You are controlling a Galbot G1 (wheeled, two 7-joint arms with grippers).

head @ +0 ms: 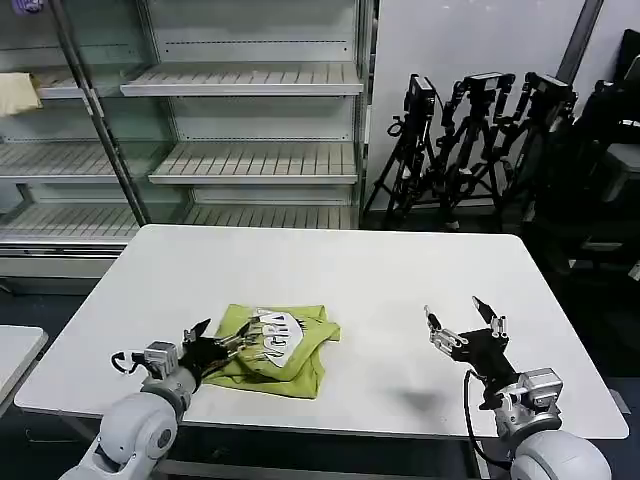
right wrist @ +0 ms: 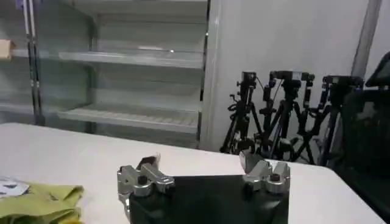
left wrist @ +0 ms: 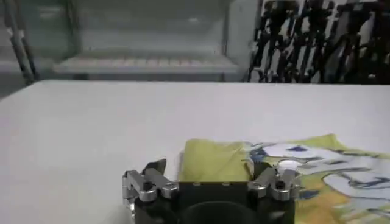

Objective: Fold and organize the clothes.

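Observation:
The clothes are one lime yellow-green shirt (head: 285, 352), lying folded into a small bundle on the white table (head: 330, 270), pale print facing up. My left gripper (head: 218, 340) is at the shirt's left edge, low over the table and open. One finger is off the cloth and the other is over it. From the left wrist, the shirt (left wrist: 213, 159) lies just beyond the spread left gripper (left wrist: 210, 173). My right gripper (head: 456, 312) hovers open above bare table to the right of the shirt, holding nothing. The right wrist view shows the right gripper (right wrist: 198, 161) and a corner of the shirt (right wrist: 36, 201).
Metal shelving (head: 250, 160) stands behind the table, with a pale cream cloth (head: 15, 92) on an upper left shelf. Black tripods (head: 480, 140) crowd the back right. A second small table (head: 15, 350) sits at the left edge.

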